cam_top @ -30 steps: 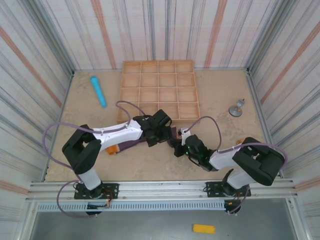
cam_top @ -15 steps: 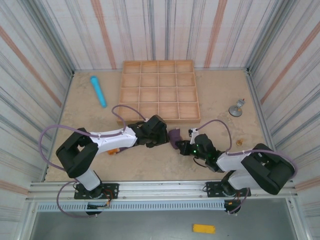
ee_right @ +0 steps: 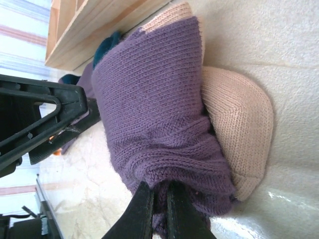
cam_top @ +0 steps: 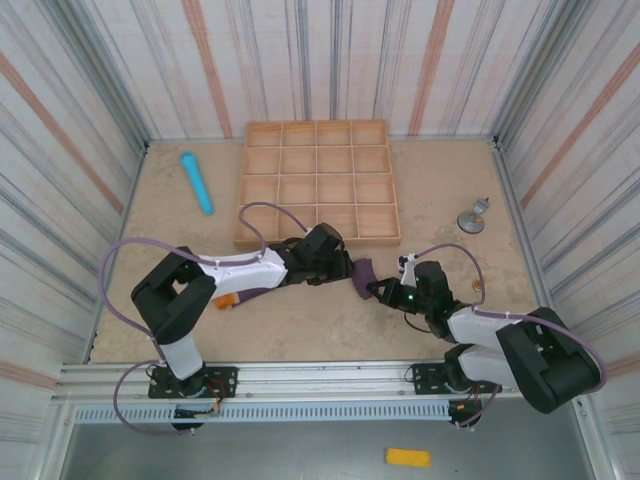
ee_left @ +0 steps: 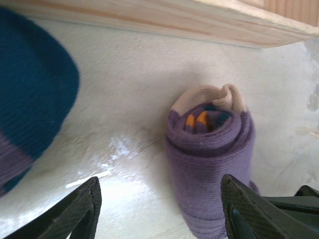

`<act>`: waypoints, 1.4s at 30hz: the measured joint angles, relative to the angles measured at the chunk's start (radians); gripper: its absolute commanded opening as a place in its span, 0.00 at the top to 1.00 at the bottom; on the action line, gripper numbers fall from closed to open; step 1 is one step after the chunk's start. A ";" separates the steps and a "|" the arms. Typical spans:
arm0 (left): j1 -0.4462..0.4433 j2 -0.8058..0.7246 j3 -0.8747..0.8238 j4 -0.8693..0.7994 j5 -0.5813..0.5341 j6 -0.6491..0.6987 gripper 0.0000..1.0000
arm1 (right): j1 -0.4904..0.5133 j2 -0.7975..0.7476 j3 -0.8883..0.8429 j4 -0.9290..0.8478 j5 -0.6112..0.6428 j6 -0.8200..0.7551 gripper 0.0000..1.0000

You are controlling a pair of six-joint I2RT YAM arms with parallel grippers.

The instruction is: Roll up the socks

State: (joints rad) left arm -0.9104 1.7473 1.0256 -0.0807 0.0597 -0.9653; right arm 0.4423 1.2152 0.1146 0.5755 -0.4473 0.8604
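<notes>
The right gripper [ee_right: 157, 199] is clamped on the near end of the roll [ee_left: 209, 149], which lies just short of the tray [cam_top: 318, 180], its long axis pointing toward the tray. The left gripper [ee_left: 159, 209] stands open astride the roll, which sits off-centre between the fingers, and the second sock [ee_left: 30, 99] lies beside it. Since one second ago, the roll and the right gripper have shifted right.

On the table [cam_top: 300, 330], rolled purple sock [cam_top: 362, 275] sits just in front of the wooden compartment tray [cam_top: 318, 182], between left gripper [cam_top: 343, 265] and right gripper [cam_top: 380, 289], which looks pinched onto its near end, though that's hard to confirm from this high up. A second sock [cam_top: 250, 293], flat, purple with an orange bit, lies mostly under the left arm [cam_top: 240, 270]. There's a light blue cylinder [cam_top: 196, 181] far left and a small grey metal piece [cam_top: 472, 217] far right.
</notes>
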 measured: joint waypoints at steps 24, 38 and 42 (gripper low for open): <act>-0.049 0.148 0.090 0.061 0.030 0.019 0.40 | -0.144 0.133 0.125 -0.173 -0.227 0.062 1.00; -0.056 0.188 0.125 0.080 0.043 -0.034 0.70 | -0.155 0.092 0.128 -0.229 -0.212 0.076 0.80; -0.051 0.205 0.164 0.043 0.060 -0.032 0.74 | -0.156 0.048 0.135 -0.308 -0.197 0.075 0.65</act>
State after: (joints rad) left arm -0.9611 1.9526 1.1900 -0.0380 0.1192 -0.9974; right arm 0.2859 1.2636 0.2493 0.2672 -0.6441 0.9356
